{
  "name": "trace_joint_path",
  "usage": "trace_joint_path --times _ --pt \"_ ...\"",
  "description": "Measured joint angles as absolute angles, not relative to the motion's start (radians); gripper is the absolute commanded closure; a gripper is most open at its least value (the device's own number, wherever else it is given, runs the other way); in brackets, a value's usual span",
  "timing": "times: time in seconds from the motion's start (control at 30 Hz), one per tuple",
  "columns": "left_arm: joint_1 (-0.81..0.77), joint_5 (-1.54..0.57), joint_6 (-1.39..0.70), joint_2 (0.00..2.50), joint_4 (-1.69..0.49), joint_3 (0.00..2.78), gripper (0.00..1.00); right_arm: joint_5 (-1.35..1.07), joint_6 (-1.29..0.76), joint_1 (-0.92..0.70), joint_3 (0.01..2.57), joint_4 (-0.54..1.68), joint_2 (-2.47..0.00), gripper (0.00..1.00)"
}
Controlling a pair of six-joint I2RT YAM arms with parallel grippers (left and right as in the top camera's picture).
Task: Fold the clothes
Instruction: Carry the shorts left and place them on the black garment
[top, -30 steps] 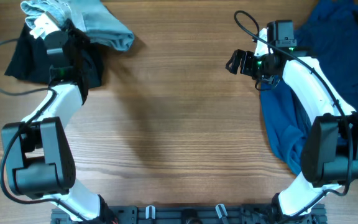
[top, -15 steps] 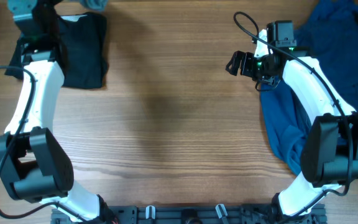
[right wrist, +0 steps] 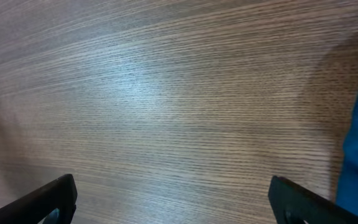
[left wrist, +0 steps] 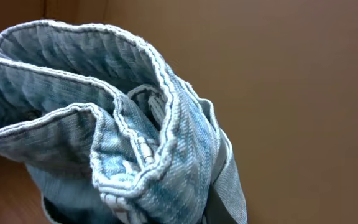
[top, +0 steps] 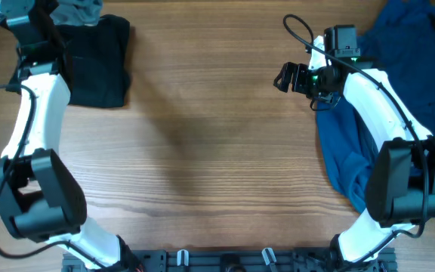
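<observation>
The left claw (top: pixel 30 13) sits at the far corner of the table (top: pixel 202 151), right at the rim of the overhead view, and reads as clamped on a bunch of pale denim (left wrist: pixel 135 124), which is gathered and lifted close in front of its camera; the fingers themselves are buried in the cloth. Just beside this claw, toward the middle of the table, a black garment (top: pixel 97 57) lies flat as a tidy rectangle, so that piece looks done. Further along is bare wood, wide and unobstructed, the obvious room for spreading anything out. The right claw (top: pixel 284 75) hovers over that wood with its fingers spread wide and nothing between them. Behind it, a rumpled blue heap (top: pixel 418 83) runs down the table's edge under the arm, not yet folded. So roughly one item is finished, the denim is in hand, and the blue pile is left. The left claw has little margin at its corner, with a brown wall close behind the denim
</observation>
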State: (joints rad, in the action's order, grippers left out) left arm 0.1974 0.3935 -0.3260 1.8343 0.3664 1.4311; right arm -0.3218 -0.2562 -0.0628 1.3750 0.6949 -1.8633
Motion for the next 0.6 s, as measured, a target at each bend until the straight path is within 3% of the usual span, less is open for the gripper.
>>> trace_joint_path --times 0.2,0.6 --pt "0.174 0.404 -0.388 1.898 0.355 1.432 0.96 -0.325 -0.256 -0.063 1.375 0.695 -1.863 0.00" --pt "0.114 0.582 -0.434 1.909 -0.290 1.454 0.95 -0.329 -0.233 -0.063 1.375 0.674 -1.863 0.00"
